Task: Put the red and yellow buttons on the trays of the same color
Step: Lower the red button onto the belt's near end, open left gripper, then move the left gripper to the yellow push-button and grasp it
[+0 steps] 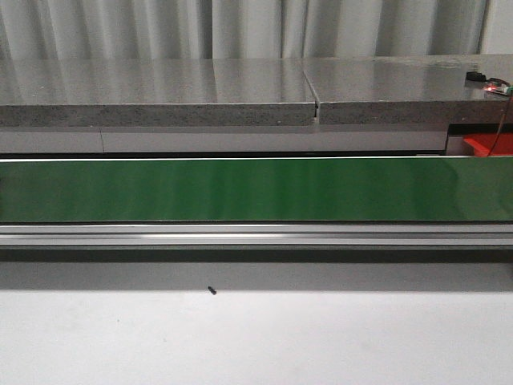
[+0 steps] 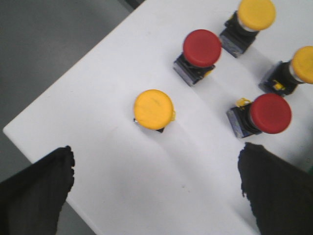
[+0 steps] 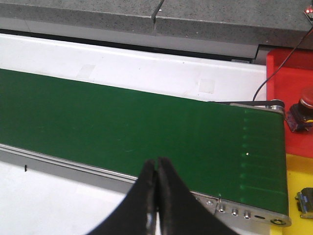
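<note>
In the left wrist view several buttons stand on a white table: a yellow button nearest my fingers, two red buttons, and two more yellow ones. My left gripper hangs open above the bare table just short of the nearest yellow button, holding nothing. In the right wrist view my right gripper is shut and empty over the green belt's near rail. A red tray holds a red button; a yellow tray lies beside it.
A green conveyor belt runs across the front view with an aluminium rail along its near side and a grey stone ledge behind. The white table's edge drops to grey floor. A small dark part lies on the yellow tray.
</note>
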